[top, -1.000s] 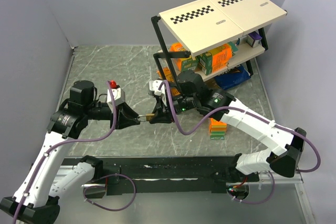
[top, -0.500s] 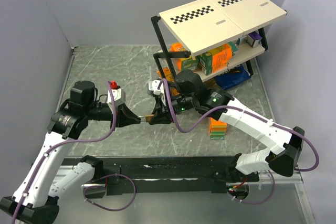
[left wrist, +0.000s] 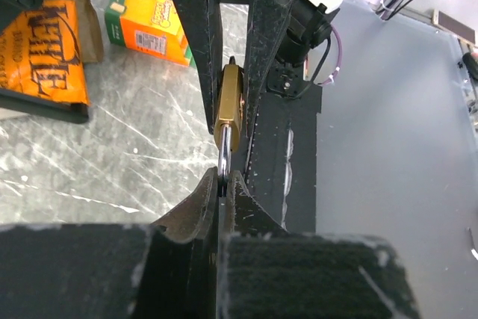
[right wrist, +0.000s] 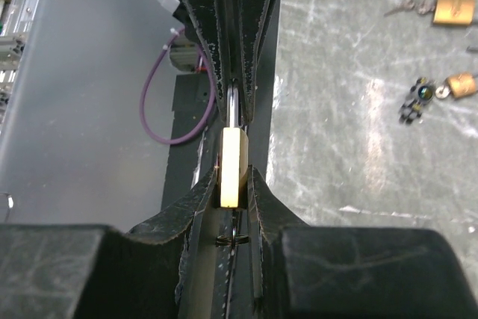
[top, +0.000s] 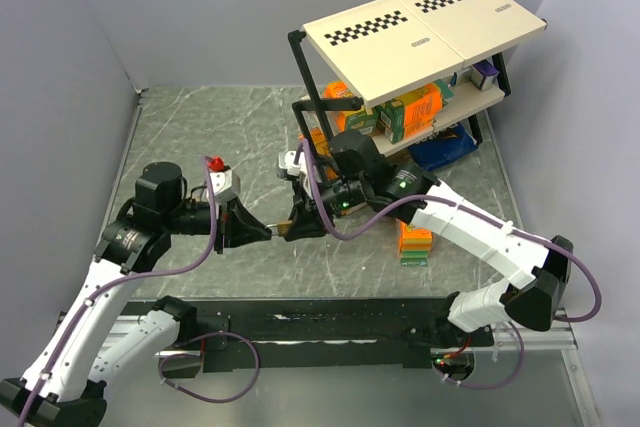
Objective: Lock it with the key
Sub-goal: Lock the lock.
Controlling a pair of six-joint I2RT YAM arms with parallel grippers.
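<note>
A brass padlock (top: pixel 285 226) hangs above the table between both grippers. My left gripper (top: pixel 268 233) is shut on its silver shackle (left wrist: pixel 223 151), with the fingertips (left wrist: pixel 210 184) pinched on the loop. My right gripper (top: pixel 297 222) is shut on the brass body (right wrist: pixel 232 163), which also shows in the left wrist view (left wrist: pixel 229 106). A thin key ring (right wrist: pixel 234 240) sits just behind the body between the right fingers (right wrist: pixel 200 207). The key itself is mostly hidden. The two grippers face each other, almost touching.
A two-level shelf (top: pixel 420 27) with orange and green boxes stands at the back right. An orange-green box (top: pixel 415 242) lies on the table by the right arm. Two more padlocks (right wrist: pixel 453 5) (right wrist: pixel 463 84) with keys (right wrist: pixel 414 101) lie on the marble table (top: pixel 200 127).
Both grippers, now joined on the padlock, have shifted slightly toward the near edge. The right gripper has turned a little. The left gripper has closed on the shackle.
</note>
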